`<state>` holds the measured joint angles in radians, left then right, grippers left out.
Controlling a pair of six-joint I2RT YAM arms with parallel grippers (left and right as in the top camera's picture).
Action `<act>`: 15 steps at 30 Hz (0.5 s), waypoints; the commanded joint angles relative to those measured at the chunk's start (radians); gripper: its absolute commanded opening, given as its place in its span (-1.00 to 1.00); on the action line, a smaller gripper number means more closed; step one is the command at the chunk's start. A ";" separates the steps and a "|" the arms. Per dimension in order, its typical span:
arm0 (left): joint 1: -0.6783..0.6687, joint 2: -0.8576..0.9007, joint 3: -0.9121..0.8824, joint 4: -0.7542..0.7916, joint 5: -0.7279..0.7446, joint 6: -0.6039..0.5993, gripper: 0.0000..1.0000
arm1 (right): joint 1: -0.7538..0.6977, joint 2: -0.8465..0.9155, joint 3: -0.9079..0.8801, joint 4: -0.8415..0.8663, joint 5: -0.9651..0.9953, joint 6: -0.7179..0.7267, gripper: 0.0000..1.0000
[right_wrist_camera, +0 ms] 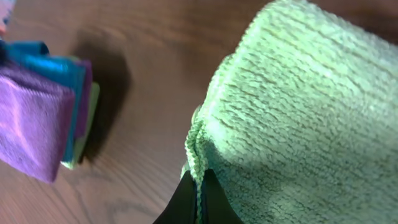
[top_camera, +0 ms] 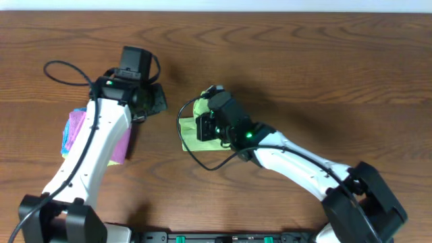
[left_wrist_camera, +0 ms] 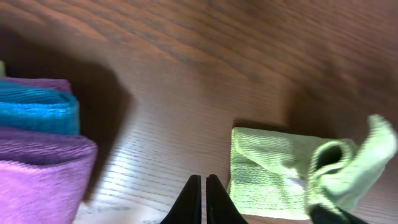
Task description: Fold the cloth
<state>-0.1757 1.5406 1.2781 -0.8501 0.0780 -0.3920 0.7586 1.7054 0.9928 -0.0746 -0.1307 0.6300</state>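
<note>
The lime-green cloth (top_camera: 194, 140) lies partly folded at the table's middle, mostly under my right arm. My right gripper (top_camera: 206, 108) is shut on the cloth's stitched edge (right_wrist_camera: 198, 149) and holds that part lifted and curled over the flat part. In the left wrist view the cloth (left_wrist_camera: 267, 171) shows as a flat folded rectangle with a raised flap at its right. My left gripper (left_wrist_camera: 200, 180) is shut and empty, raised over bare wood to the left of the cloth. In the overhead view my left gripper (top_camera: 156, 100) sits left of the cloth.
A stack of folded cloths, pink (top_camera: 121, 145) on top with blue (top_camera: 66, 138) beneath, lies at the left under my left arm. It also shows in the left wrist view (left_wrist_camera: 37, 168) and the right wrist view (right_wrist_camera: 31, 124). A black cable (top_camera: 185, 145) loops by the green cloth.
</note>
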 commanded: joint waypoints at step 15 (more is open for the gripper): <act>0.034 -0.066 0.026 -0.015 0.000 0.011 -0.88 | 0.097 0.075 0.016 0.012 -0.008 -0.018 -0.98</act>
<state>-0.1459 1.4879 1.2781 -0.8577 0.0784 -0.3920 0.8421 1.7527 0.9932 -0.0650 -0.1368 0.6231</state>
